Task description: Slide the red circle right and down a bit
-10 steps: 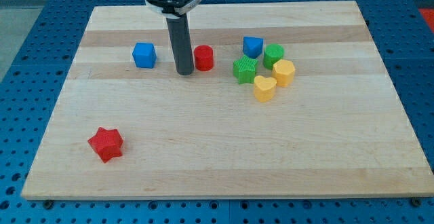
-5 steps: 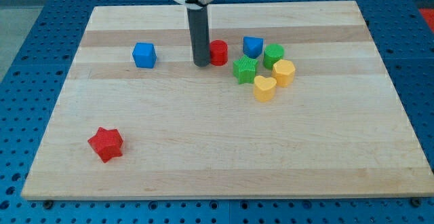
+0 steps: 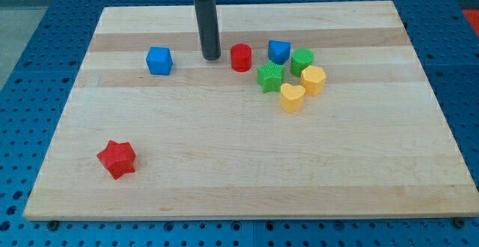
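The red circle stands on the wooden board near the view's top centre, just left of a cluster of blocks. My tip rests on the board a short way to the circle's left, apart from it with a small gap. The rod rises straight up out of the view's top.
Right of the red circle are a blue block, a green star, a green cylinder, a yellow hexagon and a yellow heart. A blue cube is at the left. A red star lies lower left.
The red circle was pushed right by about 20 pixels, closer to the green star. My tip then drew back left and up, leaving a gap.
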`<act>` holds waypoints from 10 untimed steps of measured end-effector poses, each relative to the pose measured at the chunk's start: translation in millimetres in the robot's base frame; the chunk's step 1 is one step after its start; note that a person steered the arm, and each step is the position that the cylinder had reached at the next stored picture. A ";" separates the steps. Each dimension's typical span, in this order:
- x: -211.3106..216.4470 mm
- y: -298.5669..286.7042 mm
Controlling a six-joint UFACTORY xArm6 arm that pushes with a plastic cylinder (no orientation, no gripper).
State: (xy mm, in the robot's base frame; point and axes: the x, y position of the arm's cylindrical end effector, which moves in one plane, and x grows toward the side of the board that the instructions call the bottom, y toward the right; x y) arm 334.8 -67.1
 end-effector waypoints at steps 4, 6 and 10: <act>0.0 22.6; 0.5 25.3; 5.0 25.6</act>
